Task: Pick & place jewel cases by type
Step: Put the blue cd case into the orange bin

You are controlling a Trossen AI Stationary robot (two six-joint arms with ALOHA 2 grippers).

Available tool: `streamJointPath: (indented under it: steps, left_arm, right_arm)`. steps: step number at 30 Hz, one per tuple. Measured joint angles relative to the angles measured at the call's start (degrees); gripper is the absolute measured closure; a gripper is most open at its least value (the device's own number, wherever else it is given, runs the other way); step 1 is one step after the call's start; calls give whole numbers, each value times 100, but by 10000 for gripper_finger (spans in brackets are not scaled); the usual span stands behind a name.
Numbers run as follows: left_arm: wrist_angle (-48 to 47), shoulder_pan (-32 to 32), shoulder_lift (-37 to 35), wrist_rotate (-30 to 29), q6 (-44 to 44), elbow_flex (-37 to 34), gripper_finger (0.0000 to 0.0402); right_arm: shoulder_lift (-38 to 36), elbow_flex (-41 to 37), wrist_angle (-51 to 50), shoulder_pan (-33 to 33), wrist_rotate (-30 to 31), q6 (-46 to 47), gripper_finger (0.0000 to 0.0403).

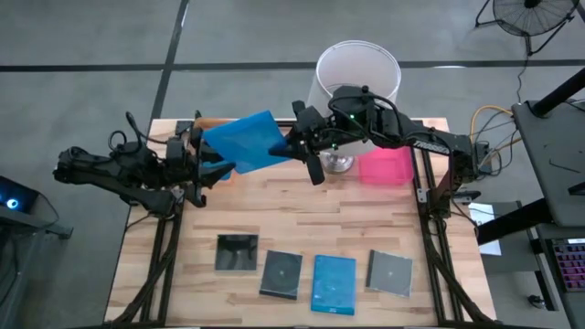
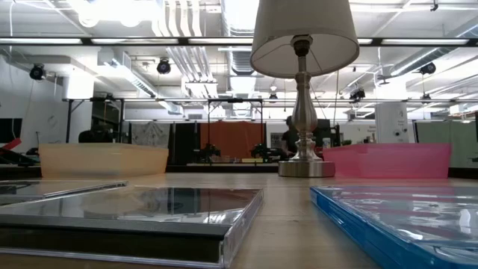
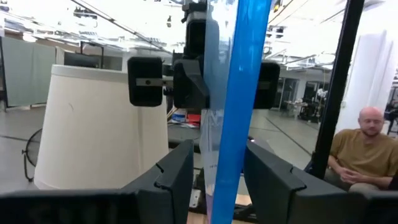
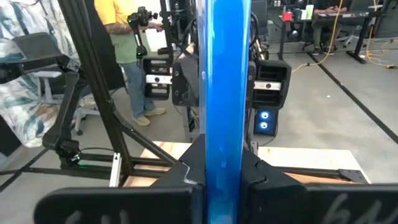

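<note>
Our right gripper (image 1: 291, 144) is clamped on the blue case (image 1: 245, 140); the left gripper (image 1: 208, 157) brackets it, fingers apart. We should close left fully before releasing right.

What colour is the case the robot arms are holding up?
Bright blue. The held jewel case shows best in the high view.

Grey concrete floor (image 1: 82, 37) crossed by dark seams, pedestal fan (image 1: 533, 16) placed at the far right corner, white ceiling ducts (image 2: 179, 37) lit by bright strip lights, seated person (image 3: 367, 155) seen beyond the table, standing person (image 4: 127, 56) seen among desks
</note>
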Motion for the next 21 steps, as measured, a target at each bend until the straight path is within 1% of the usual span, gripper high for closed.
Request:
streamJointPath:
  steps: [3,5,13,21]
  left_arm:
    - [15,0,71,1,0,0,290]
    - [17,-1,112,25,0,0,301]
    - [14,-2,133,54,7,4,385]
    - [-13,-2,135,69,122,72,386]
  right_arm:
    - [0,0,1,-2,4,0,385]
    - [0,0,1,-2,6,2,385]
    - [0,0,9,-4,18,109,385]
    - [0,0,35,-4,-44,156,381]
